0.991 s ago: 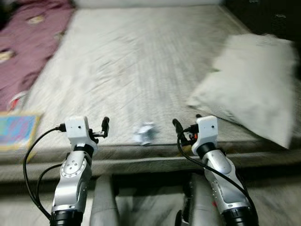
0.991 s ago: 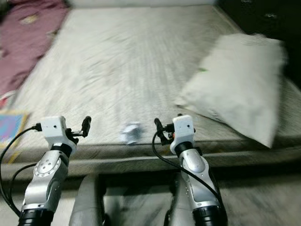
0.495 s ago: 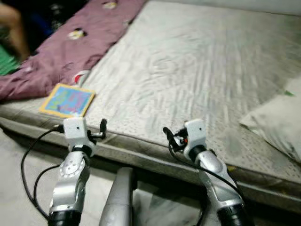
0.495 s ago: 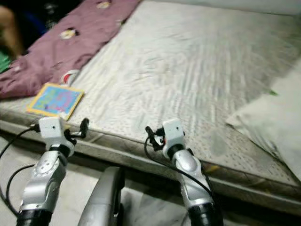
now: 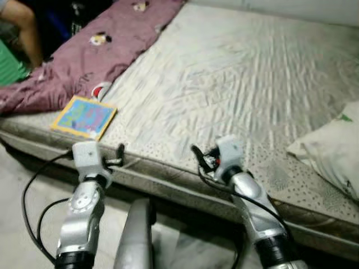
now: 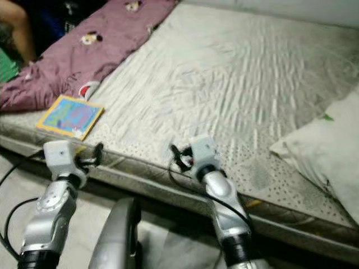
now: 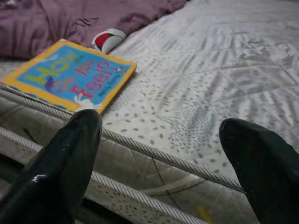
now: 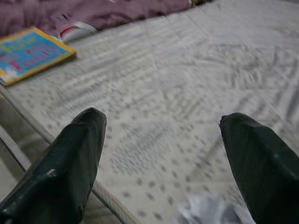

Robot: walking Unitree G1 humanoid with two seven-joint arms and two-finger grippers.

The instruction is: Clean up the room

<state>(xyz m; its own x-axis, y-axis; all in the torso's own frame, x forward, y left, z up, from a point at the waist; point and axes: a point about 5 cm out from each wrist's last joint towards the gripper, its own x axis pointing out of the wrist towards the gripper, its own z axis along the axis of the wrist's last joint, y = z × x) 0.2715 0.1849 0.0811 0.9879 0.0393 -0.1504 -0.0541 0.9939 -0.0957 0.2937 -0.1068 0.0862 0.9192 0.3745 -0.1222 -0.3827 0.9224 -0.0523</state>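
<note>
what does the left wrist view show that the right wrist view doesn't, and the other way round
Left wrist view: the book's cover lettering up close and the corded side edge of the mattress, framed by the open left claw. Right wrist view: a crumpled white paper lying by the open right claw. Shared: the book, the purple blanket, a red and white item beside the book, and the mattress top.

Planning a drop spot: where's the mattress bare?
The grey mattress is bare between the purple blanket and the white pillow. It is crowded at the near-left corner, where the colourful children's book lies beside the blanket.
</note>
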